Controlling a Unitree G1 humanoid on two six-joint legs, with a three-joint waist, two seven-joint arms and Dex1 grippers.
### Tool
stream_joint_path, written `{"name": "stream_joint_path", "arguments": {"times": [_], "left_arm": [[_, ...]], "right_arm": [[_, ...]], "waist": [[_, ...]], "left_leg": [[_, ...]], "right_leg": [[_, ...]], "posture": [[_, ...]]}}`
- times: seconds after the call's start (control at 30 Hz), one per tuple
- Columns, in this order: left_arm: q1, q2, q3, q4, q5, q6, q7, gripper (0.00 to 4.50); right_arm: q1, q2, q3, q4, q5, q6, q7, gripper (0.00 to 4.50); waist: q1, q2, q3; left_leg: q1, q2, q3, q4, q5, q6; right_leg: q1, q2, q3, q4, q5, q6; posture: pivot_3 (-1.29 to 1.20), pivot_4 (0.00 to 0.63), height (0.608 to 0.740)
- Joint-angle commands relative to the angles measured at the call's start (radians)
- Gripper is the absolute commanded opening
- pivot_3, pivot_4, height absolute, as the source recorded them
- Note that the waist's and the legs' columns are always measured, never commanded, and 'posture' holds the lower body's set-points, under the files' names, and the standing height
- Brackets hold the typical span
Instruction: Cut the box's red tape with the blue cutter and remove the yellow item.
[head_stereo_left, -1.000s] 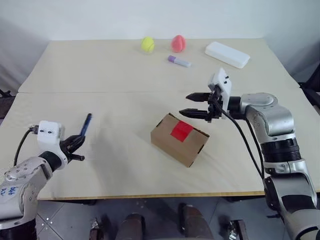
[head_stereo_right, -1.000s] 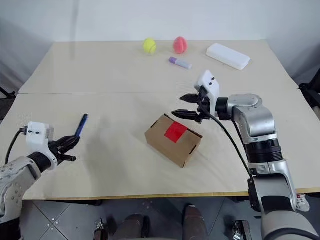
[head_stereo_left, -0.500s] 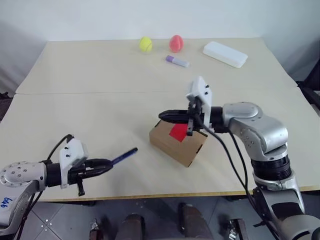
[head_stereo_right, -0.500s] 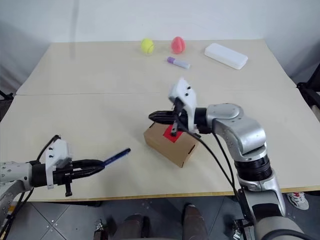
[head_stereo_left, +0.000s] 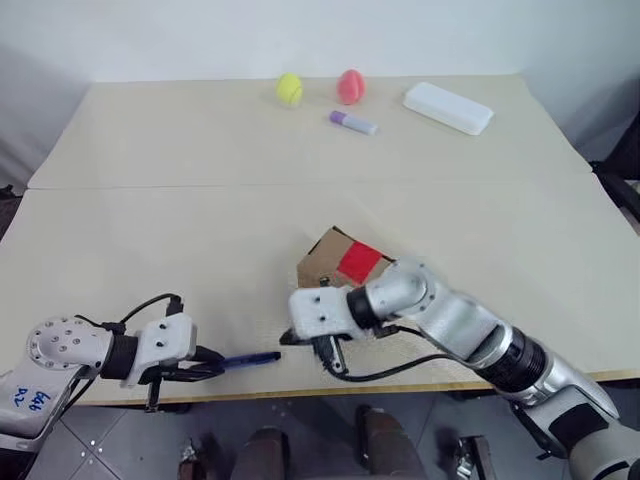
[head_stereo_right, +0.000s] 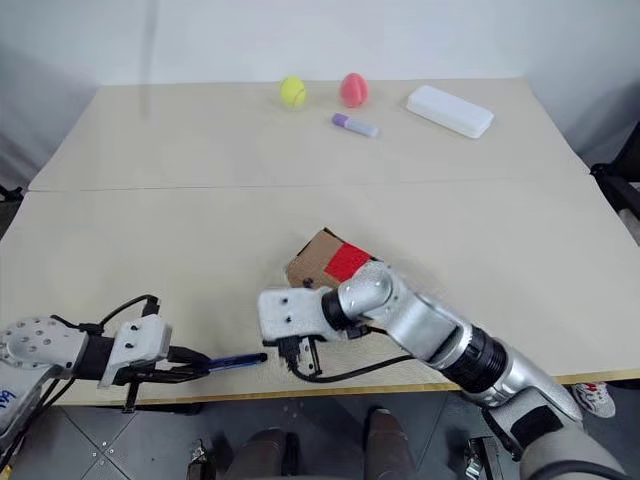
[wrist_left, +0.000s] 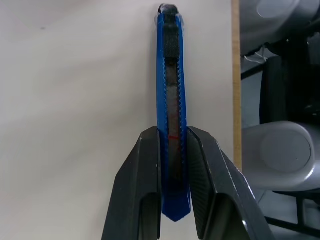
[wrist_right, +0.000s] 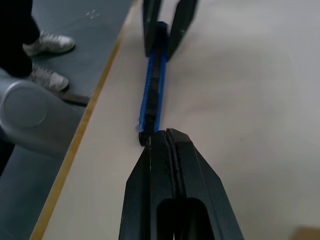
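My left gripper (wrist_left: 172, 131) is shut on the blue cutter (wrist_left: 170, 90) near the table's front edge, at lower left. The cutter (head_stereo_left: 250, 360) lies almost flat and points right. My right gripper (wrist_right: 156, 134) is shut, and its fingertips are close to the cutter's free end. They do not pinch it. Just behind my right wrist sits the brown box (head_stereo_left: 322, 258), with the red tape (head_stereo_left: 358, 263) on top; my forearm hides part of the box. The yellow item is out of view.
Along the far edge lie a yellow-green ball (head_stereo_left: 289, 89), a pink ball (head_stereo_left: 350, 86), a lilac tube (head_stereo_left: 353, 122) and a long white case (head_stereo_left: 449, 107). The table's front edge (head_stereo_left: 420, 386) runs just below both grippers. A person's shoes (wrist_right: 47, 42) stand on the floor.
My right arm swung from above the box down and left to the cutter's end, and its gripper shut. My left gripper rolled and sank, turning the cutter from upright to nearly flat, pointing right.
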Motion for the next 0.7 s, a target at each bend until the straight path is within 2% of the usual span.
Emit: {"name": "stream_joint_path", "arguments": {"times": [0.03, 0.4, 0.7], "left_arm": [[-0.002, -0.014, -0.012, -0.006, -0.011, 0.007, -0.001, 0.40], [-0.042, -0.024, -0.049, 0.012, -0.004, 0.030, 0.000, 0.40], [-0.054, -0.023, -0.063, 0.011, -0.009, 0.075, -0.002, 0.40]], "right_arm": [[-0.006, 0.019, 0.040, 0.044, -0.067, -0.078, 0.015, 0.02], [0.034, 0.046, 0.089, 0.170, -0.197, -0.208, 0.049, 0.02], [0.026, 0.085, 0.027, 0.133, -0.203, -0.219, 0.059, 0.02]], "waist": [[0.001, 0.000, 0.000], [0.002, 0.000, 0.000], [0.002, 0.000, 0.000]], "left_leg": [[0.000, 0.000, 0.000, 0.000, 0.000, 0.000], [0.001, 0.000, 0.000, 0.000, 0.000, 0.000], [0.002, 0.000, 0.001, 0.001, 0.000, 0.000]], "right_leg": [[0.000, 0.000, 0.000, 0.000, 0.000, 0.000], [0.000, 0.000, 0.000, 0.001, 0.000, 0.000], [0.000, 0.000, 0.000, 0.004, 0.000, 0.000]], "posture": [[0.00, 0.150, 0.740], [0.00, 0.150, 0.740], [0.00, 0.150, 0.740]]}}
